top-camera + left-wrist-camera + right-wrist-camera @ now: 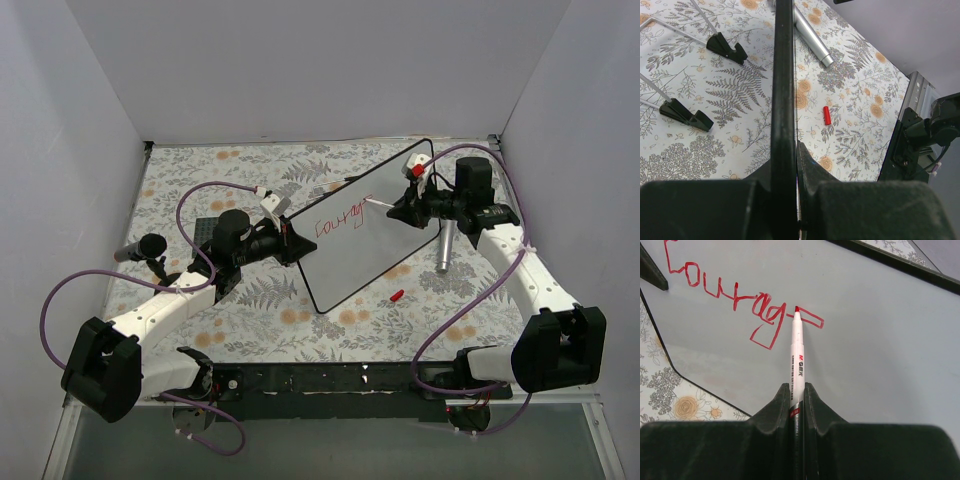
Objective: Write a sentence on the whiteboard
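right gripper [796, 392] pinching the red marker [797, 352] at the sentence [725, 295], left gripper [790, 160] clamped on the whiteboard [783, 75] rim; light, even pressure should keep strokes clean.

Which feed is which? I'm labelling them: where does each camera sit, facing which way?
Top external: above and behind the bases, looking down on the whiteboard and table; both arms, left tool and right tool, show.
Left wrist: on the left arm, looking along the whiteboard's rim clamped between its fingers.
Right wrist: on the right arm, looking down the gripped marker to the red writing.
Shared: top and left wrist both see the red cap.
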You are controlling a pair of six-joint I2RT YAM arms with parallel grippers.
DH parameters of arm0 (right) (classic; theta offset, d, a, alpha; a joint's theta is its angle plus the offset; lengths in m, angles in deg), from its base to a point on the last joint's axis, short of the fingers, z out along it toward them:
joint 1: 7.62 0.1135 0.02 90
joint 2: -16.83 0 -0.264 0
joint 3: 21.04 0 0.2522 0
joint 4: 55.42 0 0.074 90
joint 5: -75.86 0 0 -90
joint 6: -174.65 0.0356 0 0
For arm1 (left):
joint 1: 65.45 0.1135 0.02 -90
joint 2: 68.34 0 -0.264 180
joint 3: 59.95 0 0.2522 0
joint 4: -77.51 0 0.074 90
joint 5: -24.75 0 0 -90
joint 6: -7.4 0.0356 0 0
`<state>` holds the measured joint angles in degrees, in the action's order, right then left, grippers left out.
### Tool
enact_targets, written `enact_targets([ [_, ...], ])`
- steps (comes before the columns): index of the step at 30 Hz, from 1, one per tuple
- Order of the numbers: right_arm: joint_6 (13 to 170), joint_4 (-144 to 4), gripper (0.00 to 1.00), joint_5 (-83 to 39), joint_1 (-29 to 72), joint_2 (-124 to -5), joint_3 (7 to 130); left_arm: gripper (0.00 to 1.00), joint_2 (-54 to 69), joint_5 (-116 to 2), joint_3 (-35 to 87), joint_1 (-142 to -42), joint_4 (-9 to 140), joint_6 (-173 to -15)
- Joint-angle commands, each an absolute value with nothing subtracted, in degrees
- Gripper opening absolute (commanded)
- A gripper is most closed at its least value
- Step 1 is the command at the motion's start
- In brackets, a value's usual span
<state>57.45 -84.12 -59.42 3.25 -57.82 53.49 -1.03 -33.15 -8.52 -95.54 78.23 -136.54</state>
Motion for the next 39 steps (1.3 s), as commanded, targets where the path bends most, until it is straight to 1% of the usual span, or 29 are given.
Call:
enact_targets([
  [1, 56.09, -84.12, 0.01, -59.50, 3.63, -57.61, 54.59, 0.00, -1.36, -30.71, -6.99, -96.13, 77.90, -133.58],
  [15, 54.15, -85.00, 0.01, -56.95, 3.02, -55.85, 49.94, 0.00, -1.37, -30.88, -6.46, -96.13, 77.20, -133.23],
  [25, 54.33, -84.82, 0.01, -56.86, 0.20, -55.85, 52.04, 0.00, -1.28, -30.79, -6.46, -96.13, 77.20, -133.23],
  [32, 53.28, -85.88, 0.01, -62.48, -0.76, -52.96, 53.28, 0.00, -1.63, -30.88, -6.73, -96.13, 77.11, -133.14],
  [39, 55.12, -83.86, 0.01, -63.01, -2.43, -49.52, 51.96, 0.00, -1.54, -30.97, -6.55, -96.13, 76.49, -132.53],
])
